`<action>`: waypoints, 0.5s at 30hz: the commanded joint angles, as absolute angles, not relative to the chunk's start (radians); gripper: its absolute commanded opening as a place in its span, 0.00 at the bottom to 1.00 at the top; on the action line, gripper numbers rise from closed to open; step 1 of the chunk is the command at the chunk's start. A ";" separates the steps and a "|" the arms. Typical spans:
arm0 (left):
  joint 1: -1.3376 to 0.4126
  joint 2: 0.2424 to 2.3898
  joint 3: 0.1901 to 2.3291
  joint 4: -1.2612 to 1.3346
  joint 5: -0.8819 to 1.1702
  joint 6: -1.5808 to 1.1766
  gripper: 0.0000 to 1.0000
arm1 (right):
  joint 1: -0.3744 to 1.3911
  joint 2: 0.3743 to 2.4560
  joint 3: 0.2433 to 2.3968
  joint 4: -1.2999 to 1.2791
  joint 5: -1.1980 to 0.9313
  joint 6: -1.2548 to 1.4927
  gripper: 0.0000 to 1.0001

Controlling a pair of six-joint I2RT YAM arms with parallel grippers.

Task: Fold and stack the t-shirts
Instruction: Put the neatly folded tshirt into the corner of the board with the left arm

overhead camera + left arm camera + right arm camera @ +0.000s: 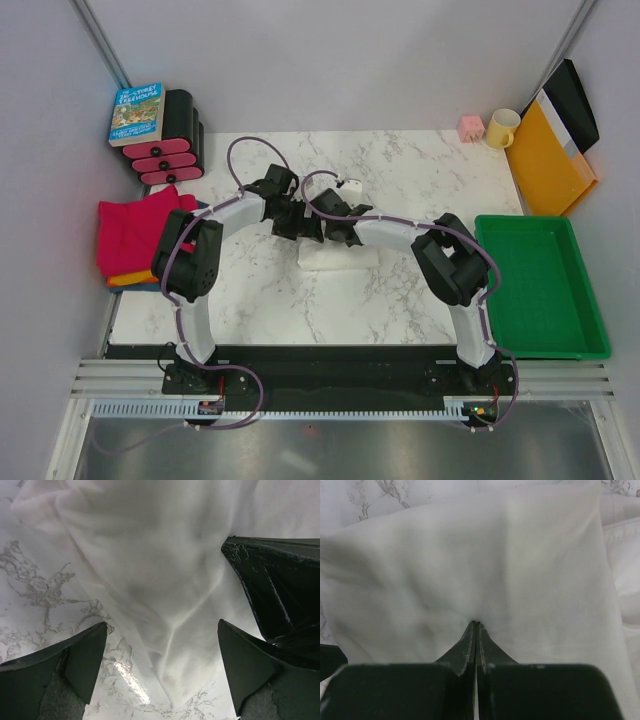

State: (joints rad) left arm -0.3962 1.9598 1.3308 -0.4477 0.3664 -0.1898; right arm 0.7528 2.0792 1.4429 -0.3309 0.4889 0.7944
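Note:
The cream-white t-shirt [336, 256] lies as a small folded bundle at mid-table, partly hidden under both grippers. My left gripper [293, 221] is open; in the left wrist view [161, 625] its jaws stand wide apart over a corner of the shirt [150, 570] on the marble. My right gripper [326, 228] is shut, and in the right wrist view [476, 623] its tips pinch a pucker of the white shirt [470, 555]. The magenta-pink shirt [138, 228] lies folded at the left edge on the orange one [128, 279]. The blue shirt barely shows.
A green tray [590, 300] stands at the right. A yellow-orange folder [548, 155], a yellow mug [502, 128] and a small pink block [471, 127] are at the back right. A book [137, 112] rests on a black and pink rack [178, 140] at the back left.

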 commanded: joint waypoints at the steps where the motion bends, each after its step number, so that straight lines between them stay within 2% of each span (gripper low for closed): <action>1: -0.390 1.994 1.339 -0.460 0.272 -0.213 1.00 | 0.764 2.112 1.419 -0.350 0.440 0.828 0.00; 6: -0.390 1.991 1.327 -0.472 0.209 -0.212 0.99 | 0.762 2.086 1.399 -0.351 0.459 0.834 0.00; 10: -0.390 2.026 1.335 -0.488 0.221 -0.210 0.89 | 0.762 2.072 1.359 -0.347 0.469 0.864 0.00; 15: -0.390 2.072 1.331 -0.486 0.305 -0.219 0.81 | 0.762 2.066 1.298 -0.307 0.436 0.902 0.00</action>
